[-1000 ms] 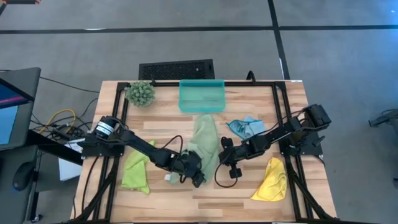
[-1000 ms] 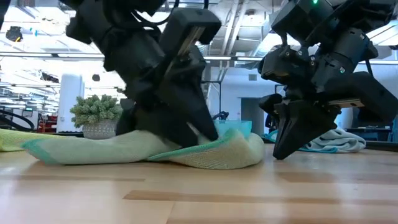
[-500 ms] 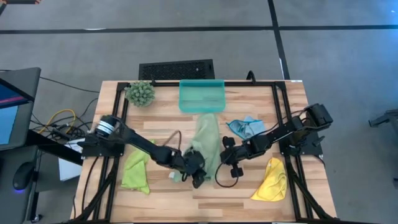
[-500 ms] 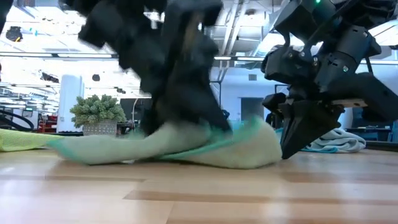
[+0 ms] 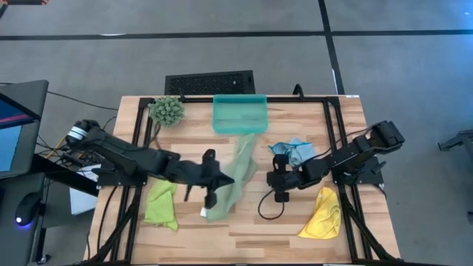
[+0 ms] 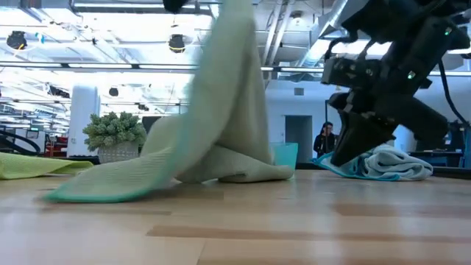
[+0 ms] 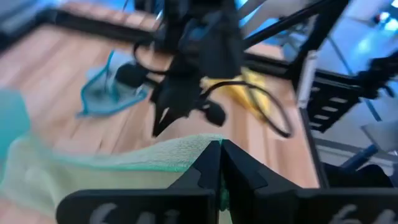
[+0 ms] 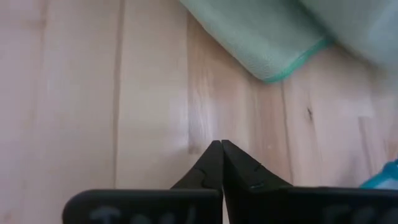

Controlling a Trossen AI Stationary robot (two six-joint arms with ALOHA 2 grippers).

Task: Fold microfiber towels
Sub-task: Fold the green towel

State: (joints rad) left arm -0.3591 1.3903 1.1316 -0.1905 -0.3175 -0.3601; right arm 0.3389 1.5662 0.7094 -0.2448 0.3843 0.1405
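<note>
Left gripper (image 5: 219, 179) pinched sage towel (image 5: 238, 171), hoisted it at centre for folding; right gripper (image 5: 279, 180), fingers shut and empty, waited just right of centre.

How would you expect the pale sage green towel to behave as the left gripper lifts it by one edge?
Probably very floppy: pinched by the left gripper, the pale sage green towel hangs in a limp drape, its lower part still trailing on the table. It looks light, since a small fingertip pinch carries it. It will likely drag and bunch rather than keep its shape.
</note>
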